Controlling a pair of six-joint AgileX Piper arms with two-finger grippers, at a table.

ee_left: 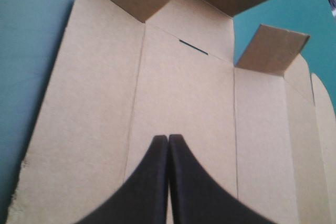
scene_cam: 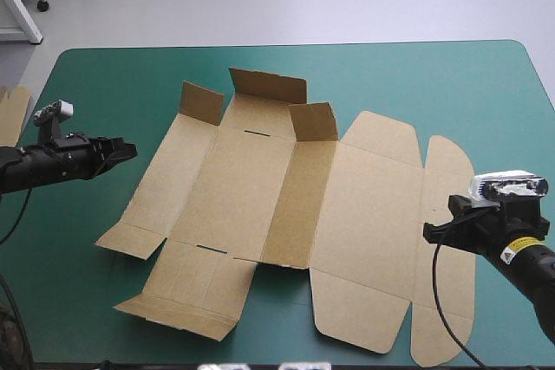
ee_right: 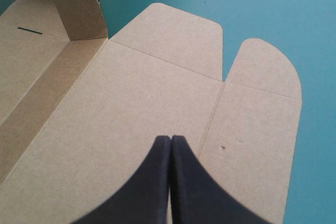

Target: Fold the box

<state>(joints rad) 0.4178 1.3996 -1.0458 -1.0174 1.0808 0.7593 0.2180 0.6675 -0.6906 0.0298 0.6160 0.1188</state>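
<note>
The brown box (scene_cam: 286, 205) lies as a cut sheet spread across the middle of the teal-green table, mostly flat, with three small flaps (scene_cam: 269, 86) raised along its far edge. My left gripper (scene_cam: 128, 150) hovers shut just off the sheet's left side, pointing across it. From the left wrist the box (ee_left: 184, 108) fills the view ahead of the shut fingers (ee_left: 168, 139), with a slot and upright flaps beyond. My right gripper (scene_cam: 431, 231) is shut over the sheet's right lid panel. Ahead of it, the rounded lid flaps (ee_right: 262, 72) lie flat, past the fingertips (ee_right: 170, 139).
An edge of more brown board (scene_cam: 12, 110) shows at the table's left edge. Bare teal-green cover (scene_cam: 416, 84) lies beyond the box toward the far edge and along the left side.
</note>
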